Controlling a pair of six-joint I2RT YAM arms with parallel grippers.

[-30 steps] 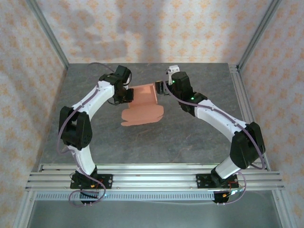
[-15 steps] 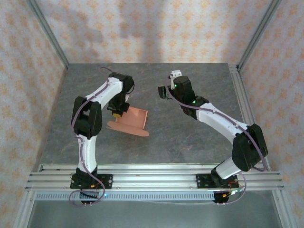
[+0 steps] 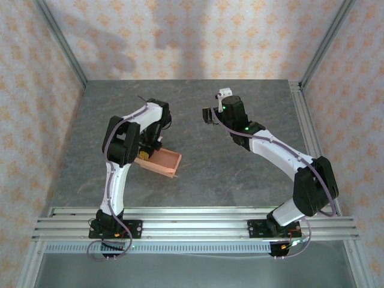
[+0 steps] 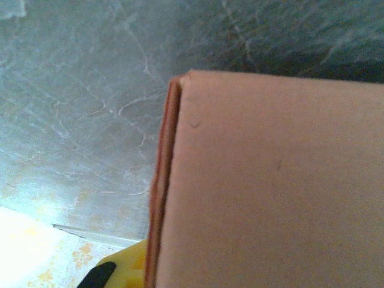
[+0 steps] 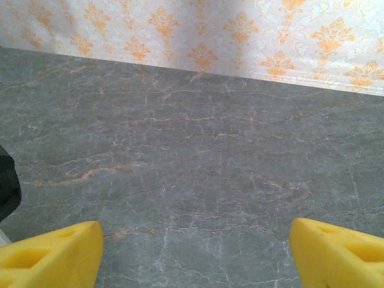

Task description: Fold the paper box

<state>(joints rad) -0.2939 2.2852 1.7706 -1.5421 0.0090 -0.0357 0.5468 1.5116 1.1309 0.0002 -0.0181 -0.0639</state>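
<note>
Top external: the box (image 3: pixel 163 162) lies left of centre on the tabletop (image 3: pixel 240 174). It is a shallow salmon tray, open side up, with its long axis running down to the right. The left end effector (image 3: pixel 146 155) is at the tray's left end, clenched on the card there. The left arm (image 3: pixel 119 150) is folded tightly back on itself above it. I cannot tell whether the gripped end rests on the tabletop or is raised a little. The right end effector (image 3: pixel 207 115) is well apart from the box, up and to the right. It hangs over bare tabletop, jaws spread, with nothing between them.

Left wrist: the box is very close to the lens on the right side, and blurred. A flat salmon face is turned to the camera. Its left edge runs nearly vertical and shows a doubled layer of card. One yellow finger (image 4: pixel 123 270) is at the bottom, touching the foot of that edge. The other is hidden behind the card. Grey veined tabletop shows to the left and above.

Right wrist: two yellow fingers (image 5: pixel 51 252) sit in the lower corners, wide apart and released, with tabletop between them. A patterned wall (image 5: pixel 240 36) runs along the top, orange motifs on cream. A dark shape (image 5: pixel 8 180) sits at the left edge, too little of it seen to name.
</note>
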